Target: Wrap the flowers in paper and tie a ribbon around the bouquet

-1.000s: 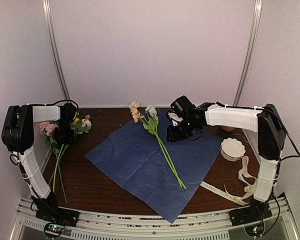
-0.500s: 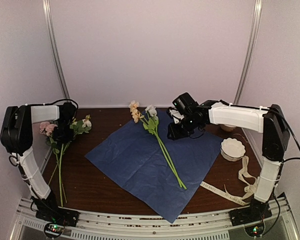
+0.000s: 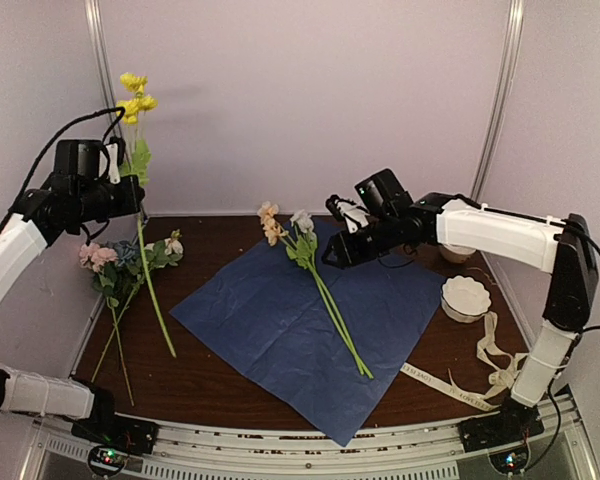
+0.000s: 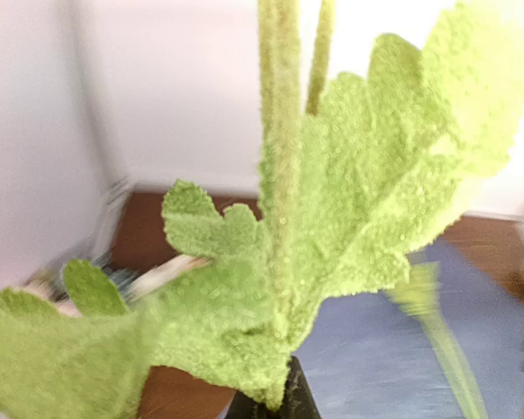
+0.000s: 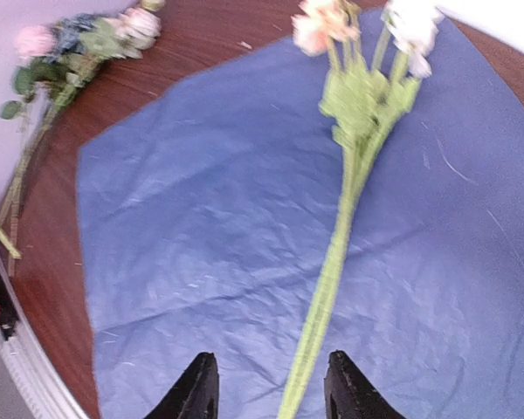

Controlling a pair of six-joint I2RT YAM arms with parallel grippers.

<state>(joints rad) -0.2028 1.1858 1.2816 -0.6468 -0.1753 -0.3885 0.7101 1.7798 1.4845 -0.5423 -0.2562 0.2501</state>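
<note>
My left gripper [image 3: 132, 197] is raised high at the left, shut on one yellow-bloomed flower [image 3: 133, 95]. Its long green stem [image 3: 155, 290] hangs down toward the table. In the left wrist view the flower's fuzzy green leaf [image 4: 332, 227] fills the frame and hides the gripper [image 4: 279, 406] except for a dark tip. The dark blue paper [image 3: 270, 330] lies flat mid-table with two flowers [image 3: 320, 285] laid across it. My right gripper [image 3: 334, 254] hovers open above their leafy upper stems. Their stems run well below its fingers [image 5: 196, 388] without touching. The ribbon [image 3: 480, 375] lies at the right front.
More flowers [image 3: 110, 265] with pink and white blooms lie on the brown table at the left, also seen as a bunch [image 5: 79, 44] in the right wrist view. A white scalloped bowl [image 3: 465, 297] stands right of the paper. White walls close in the back and sides.
My left arm has risen from the pile at the left, lifting the yellow flower off the table. The right gripper has shifted slightly left and opened a little wider.
</note>
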